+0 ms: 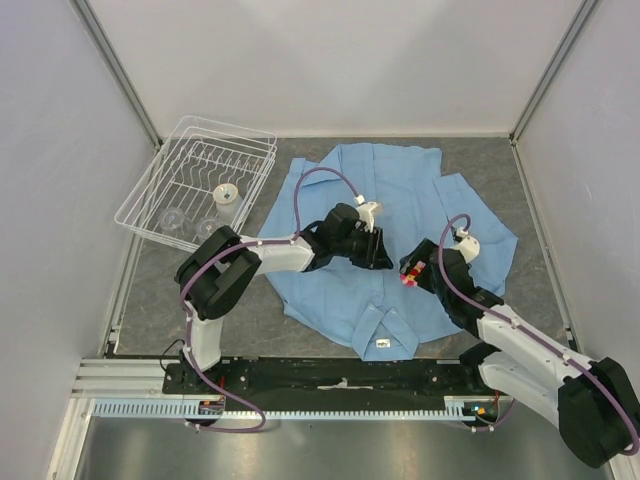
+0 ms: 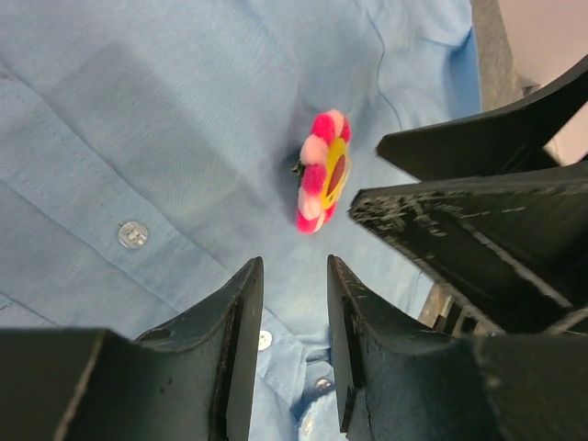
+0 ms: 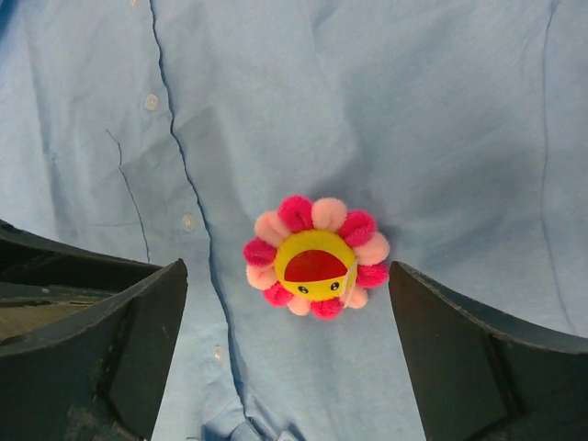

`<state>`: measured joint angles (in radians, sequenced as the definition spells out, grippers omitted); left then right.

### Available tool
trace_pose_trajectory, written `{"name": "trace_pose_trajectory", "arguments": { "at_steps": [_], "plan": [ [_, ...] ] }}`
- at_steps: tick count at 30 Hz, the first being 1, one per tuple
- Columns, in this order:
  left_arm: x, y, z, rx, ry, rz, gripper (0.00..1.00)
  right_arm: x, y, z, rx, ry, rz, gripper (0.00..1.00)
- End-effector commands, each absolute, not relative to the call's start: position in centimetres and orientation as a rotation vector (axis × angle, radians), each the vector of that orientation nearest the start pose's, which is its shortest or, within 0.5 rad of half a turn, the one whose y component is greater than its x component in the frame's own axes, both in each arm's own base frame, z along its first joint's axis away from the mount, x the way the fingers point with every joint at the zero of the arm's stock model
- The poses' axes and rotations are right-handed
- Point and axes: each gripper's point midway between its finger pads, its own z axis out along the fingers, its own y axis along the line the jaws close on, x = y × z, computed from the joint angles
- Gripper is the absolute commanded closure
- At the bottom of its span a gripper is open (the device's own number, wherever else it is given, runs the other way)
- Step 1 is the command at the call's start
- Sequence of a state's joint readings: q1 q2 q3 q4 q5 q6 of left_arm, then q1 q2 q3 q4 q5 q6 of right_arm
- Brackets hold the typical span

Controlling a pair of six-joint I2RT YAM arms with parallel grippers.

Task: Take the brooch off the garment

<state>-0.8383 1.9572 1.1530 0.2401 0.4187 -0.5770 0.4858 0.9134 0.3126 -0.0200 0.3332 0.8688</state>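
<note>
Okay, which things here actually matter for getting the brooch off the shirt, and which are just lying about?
For the job:
brooch
shirt
right gripper, open, facing the brooch
left gripper, over the shirt nearby

Lying about:
dish rack
cups inside it

The left arm (image 1: 275, 255) and the right arm (image 1: 525, 340) are each made of smooth white tubes and fat black joints. A thin purple cable (image 1: 322, 171) loops along each arm. The left end effector (image 2: 292, 312) has black, wedge-shaped fingers (image 2: 234, 340) with little scratches. The right end effector (image 3: 289, 312) has wide black fingers, dull and a bit dusty.
</note>
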Motion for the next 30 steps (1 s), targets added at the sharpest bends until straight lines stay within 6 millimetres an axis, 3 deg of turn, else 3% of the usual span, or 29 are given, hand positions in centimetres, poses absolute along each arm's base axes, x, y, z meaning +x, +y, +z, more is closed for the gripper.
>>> {"name": "trace_pose_trajectory", "arguments": {
  "at_steps": [1,5,10,16,20,25,30],
  "plan": [
    [27.9,-43.4,8.0,0.627,2.176,-1.145,0.60,27.1,10.5,9.4,0.606,2.135,0.359,0.02],
    [27.9,-42.2,8.1,0.607,2.169,-1.091,0.60,27.0,10.2,9.3,0.614,2.372,0.144,0.09],
    [27.7,-42.2,8.5,0.614,2.148,-1.109,0.60,27.0,10.4,8.8,0.594,2.528,0.011,0.19],
    [27.4,-41.1,7.5,0.550,2.141,-1.102,0.60,27.3,9.5,9.6,0.610,2.543,-0.110,0.23],
    [26.6,-40.7,6.2,0.537,2.160,-1.106,0.61,27.1,10.1,8.4,0.641,2.595,-0.158,0.29],
    [26.4,-40.4,6.5,0.547,2.139,-1.099,0.60,27.1,12.1,5.8,0.678,2.643,-0.173,0.28],
    [26.1,-40.5,6.3,0.590,2.119,-1.066,0.57,27.5,12.8,4.8,0.707,2.630,-0.201,0.28]
  ]
}}
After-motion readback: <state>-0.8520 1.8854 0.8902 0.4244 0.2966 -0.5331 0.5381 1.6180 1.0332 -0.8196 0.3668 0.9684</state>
